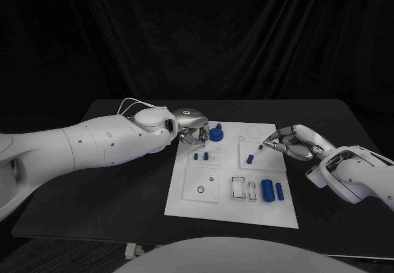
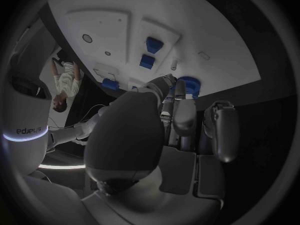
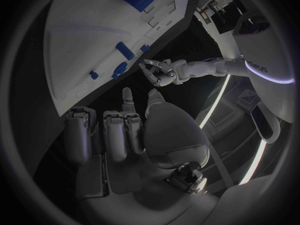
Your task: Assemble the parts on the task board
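Right now my left hand (image 1: pixel 195 132) sits at the far left corner of the task board (image 1: pixel 232 216), fingers closed on something small and thin beside a blue knob-like part (image 1: pixel 216 135) that stands upright there; the left wrist view shows my fingertips (image 2: pixel 179 92) beside that blue part (image 2: pixel 189 86), so I judge it merely neared rather than pinched. My right hand (image 1: pixel 292 142) hovers over the board's right edge, just beside a small blue peg (image 1: pixel 260 147); its fingers are drawn in, but whether they hold the peg I cannot tell.

Outward from the left hand, toward me, two short blue pegs (image 1: pixel 197 156) stand in a raised plate, and further on lies a square plate with holes (image 1: pixel 202 185). Toward the near right, two long blue cylinders (image 1: pixel 267 190) lie beside open slots (image 1: pixel 238 188), their long axes running from me to the far edge of the desk (image 1: pixel 98 210).

Those cylinders lie nearer my right hand; the small thing is already the left's affair, and seating it means coming straight down.
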Controlling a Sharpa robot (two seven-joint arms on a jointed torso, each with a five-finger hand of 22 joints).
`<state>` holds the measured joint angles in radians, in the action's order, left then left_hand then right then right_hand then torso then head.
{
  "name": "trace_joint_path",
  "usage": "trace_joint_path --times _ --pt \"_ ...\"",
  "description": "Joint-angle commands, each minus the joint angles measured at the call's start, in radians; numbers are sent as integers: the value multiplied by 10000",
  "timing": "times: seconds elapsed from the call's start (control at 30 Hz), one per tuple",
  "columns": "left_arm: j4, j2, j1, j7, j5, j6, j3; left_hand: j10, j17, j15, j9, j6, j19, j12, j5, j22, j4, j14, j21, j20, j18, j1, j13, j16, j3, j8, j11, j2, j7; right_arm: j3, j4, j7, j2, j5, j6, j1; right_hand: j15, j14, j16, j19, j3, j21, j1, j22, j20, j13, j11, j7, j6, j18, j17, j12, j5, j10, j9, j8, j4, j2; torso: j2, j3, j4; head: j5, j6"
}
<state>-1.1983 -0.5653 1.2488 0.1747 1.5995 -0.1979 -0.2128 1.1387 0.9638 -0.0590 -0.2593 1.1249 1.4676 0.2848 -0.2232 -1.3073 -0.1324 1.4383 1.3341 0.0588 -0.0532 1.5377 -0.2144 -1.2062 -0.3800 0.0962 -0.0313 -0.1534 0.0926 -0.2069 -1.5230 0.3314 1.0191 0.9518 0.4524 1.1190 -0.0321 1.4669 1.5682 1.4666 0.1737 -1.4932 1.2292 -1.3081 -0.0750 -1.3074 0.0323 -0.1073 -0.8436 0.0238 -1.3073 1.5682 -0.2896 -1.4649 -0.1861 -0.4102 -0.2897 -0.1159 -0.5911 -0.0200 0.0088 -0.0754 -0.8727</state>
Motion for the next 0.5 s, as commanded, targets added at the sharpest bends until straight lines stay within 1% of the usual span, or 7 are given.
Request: trace_joint_path --times 0.03,0.33,0.5 --pt "78 58 -33 13 -13 86 13 31 -35 -21 -3 -32 177 -55 41 -1944 14 -21 -62 -87 14 -94 -3 61 -68 -58 6 19 -36 5 -18 -133 14 -8 -50 -28 -26 1039 26 626 -1 42 105 -2309 11 -2634 -5 -10 -65 3 -2635 26 -43 -1059 9 55 55 -6 0 0 4 9 1" --pt "197 158 -84 -22 -13 165 13 20 -96 -19 15 -91 159 -110 43 -1932 14 -49 -108 -91 6 -113 21 105 -92 -101 -6 2 -29 5 -23 -133 12 -8 -50 -31 -26 1039 26 626 -1 42 105 -2309 11 -2634 -5 -10 -65 3 -2635 26 -43 -1059 9 55 55 -6 -3 7 8 32 1" --pt "237 213 -110 -41 -13 262 13 17 -125 -17 24 -116 154 -134 49 -1930 11 -61 -119 -90 5 -125 31 125 -101 -120 -10 -5 -28 5 -27 -136 18 -8 -51 -32 -26 1039 26 626 -1 42 105 -2309 11 -2634 -5 -10 -65 3 -2635 26 -43 -1059 9 55 55 -6 2 2 5 40 1"
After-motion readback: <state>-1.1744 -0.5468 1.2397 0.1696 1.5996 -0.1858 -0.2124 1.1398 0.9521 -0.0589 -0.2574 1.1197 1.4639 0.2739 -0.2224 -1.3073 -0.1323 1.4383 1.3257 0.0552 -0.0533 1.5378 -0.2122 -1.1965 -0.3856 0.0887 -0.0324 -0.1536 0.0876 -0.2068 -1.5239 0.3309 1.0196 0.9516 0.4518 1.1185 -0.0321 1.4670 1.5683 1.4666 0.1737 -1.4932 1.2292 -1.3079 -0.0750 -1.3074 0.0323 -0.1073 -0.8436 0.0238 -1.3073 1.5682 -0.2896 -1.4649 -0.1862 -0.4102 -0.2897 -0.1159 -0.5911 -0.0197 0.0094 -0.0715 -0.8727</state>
